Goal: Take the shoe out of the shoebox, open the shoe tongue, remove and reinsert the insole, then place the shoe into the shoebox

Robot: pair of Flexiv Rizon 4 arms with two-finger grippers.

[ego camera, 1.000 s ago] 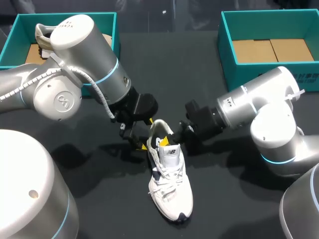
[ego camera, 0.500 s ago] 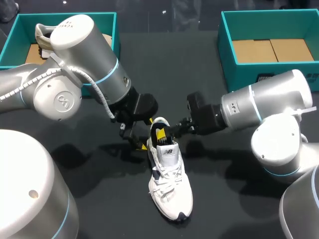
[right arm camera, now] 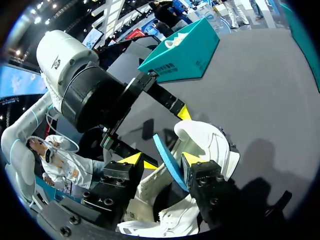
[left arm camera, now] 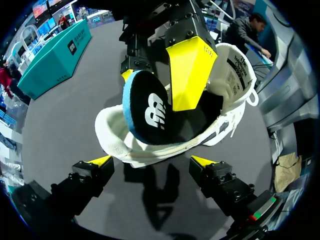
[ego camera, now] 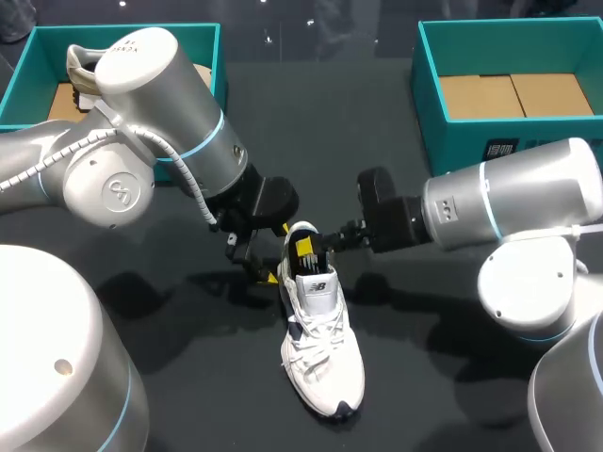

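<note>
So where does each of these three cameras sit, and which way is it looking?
Head: above and behind the robot, looking down on the table; left arm and right arm show, shoe between them.
Left wrist: on the left arm, looking along the left tool at the shoe's heel; its yellow tips show.
Right wrist: on the right arm, facing the left arm; the right tool has the insole between its fingers.
Shared: both wrist views show shoe and insole.

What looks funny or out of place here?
The black insole with a blue edge stands on end, half out of the white shoe, pinched in the right gripper. Nothing else looks odd.
</note>
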